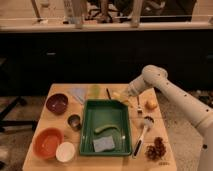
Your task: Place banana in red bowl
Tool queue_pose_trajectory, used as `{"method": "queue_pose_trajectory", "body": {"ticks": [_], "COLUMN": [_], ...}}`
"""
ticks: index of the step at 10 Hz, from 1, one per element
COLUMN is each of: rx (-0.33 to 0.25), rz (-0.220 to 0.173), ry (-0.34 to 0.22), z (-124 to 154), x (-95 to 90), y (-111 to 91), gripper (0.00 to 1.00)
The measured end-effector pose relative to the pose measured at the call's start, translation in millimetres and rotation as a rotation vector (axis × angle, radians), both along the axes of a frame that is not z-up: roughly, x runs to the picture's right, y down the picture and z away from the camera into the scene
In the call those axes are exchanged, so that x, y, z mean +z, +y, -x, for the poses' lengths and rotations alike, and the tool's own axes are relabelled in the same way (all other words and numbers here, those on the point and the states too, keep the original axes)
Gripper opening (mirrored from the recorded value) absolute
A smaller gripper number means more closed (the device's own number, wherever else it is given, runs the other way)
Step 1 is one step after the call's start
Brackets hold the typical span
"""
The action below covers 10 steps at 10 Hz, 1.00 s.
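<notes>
banana (118,95): pale yellow, curved, showing just past the green tray's (88,145) far-right corner, against the closed gripper (125,95) | red bowl (47,143): orange-red, sitting upright, table front-left

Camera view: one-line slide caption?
Gripper, shut, at the banana behind the green tray; red bowl sits at the table's front left.

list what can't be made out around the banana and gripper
- camera view: gripper, shut, just right of the banana behind the green tray; whether it holds the banana is lost where they overlap
- camera view: arm runs off the right edge, base unseen
- camera view: pale items left of the banana too blurred to name
</notes>
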<state>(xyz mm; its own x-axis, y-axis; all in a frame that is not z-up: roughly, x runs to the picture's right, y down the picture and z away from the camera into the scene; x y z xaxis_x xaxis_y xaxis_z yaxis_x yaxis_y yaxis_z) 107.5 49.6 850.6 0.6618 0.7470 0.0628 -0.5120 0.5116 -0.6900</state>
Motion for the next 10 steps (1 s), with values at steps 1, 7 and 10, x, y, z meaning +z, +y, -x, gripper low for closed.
{"method": "queue_pose_trajectory", "body": {"ticks": [1, 7, 10], "rx": [0.000, -0.059, -0.118], "rz": [0.000, -0.038, -0.058], "ry": [0.000, -0.065, -0.128], "z": [0.2, 32.0, 64.6], "x": [0.0, -23.5, -46.1], "y": [-0.1, 8.5, 22.9], "gripper": [0.00, 0.00, 0.00]}}
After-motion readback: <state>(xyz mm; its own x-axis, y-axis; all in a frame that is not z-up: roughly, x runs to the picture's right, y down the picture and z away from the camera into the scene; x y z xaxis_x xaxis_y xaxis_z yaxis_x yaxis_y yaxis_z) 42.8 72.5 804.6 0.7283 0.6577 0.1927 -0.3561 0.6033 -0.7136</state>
